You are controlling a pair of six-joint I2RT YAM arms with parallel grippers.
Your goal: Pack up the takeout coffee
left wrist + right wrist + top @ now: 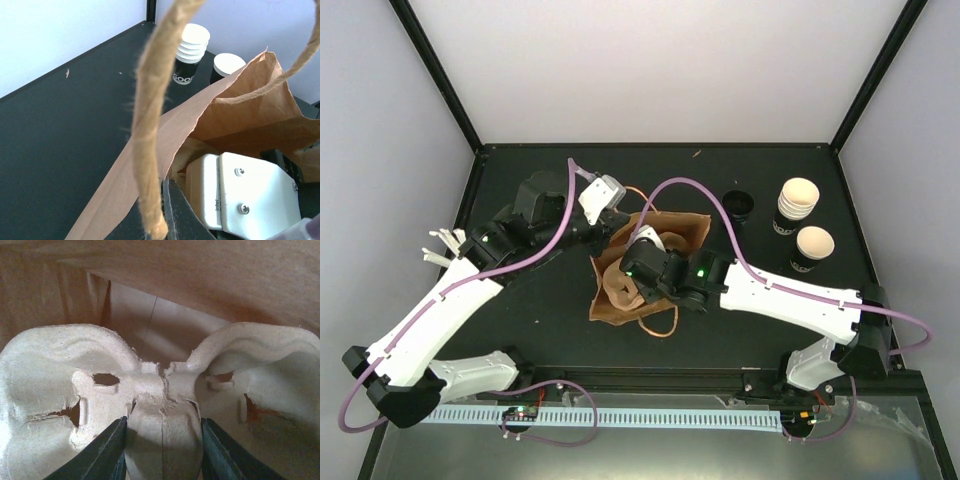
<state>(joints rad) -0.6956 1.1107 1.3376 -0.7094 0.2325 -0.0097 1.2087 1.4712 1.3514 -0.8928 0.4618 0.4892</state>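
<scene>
The takeout coffee (813,248) is a single black cup with a cream inside, standing at the right; it also shows as takeout coffee (227,65) behind the bag. A brown paper bag (685,232) stands in the middle with its mouth upward. My left gripper (617,220) is shut on the bag's upper rim (165,145), beside a twine handle (150,125). My right gripper (632,268) reaches inside the bag. Its fingers (102,450) are closed on the central post of a pale pulp cup carrier (162,425).
A nested stack of cups (797,205) stands behind the single cup, and a black cup with a dark inside (738,205) sits left of the stack. The bag's second handle (660,322) is on the side toward me. Black frame posts rise at the far corners.
</scene>
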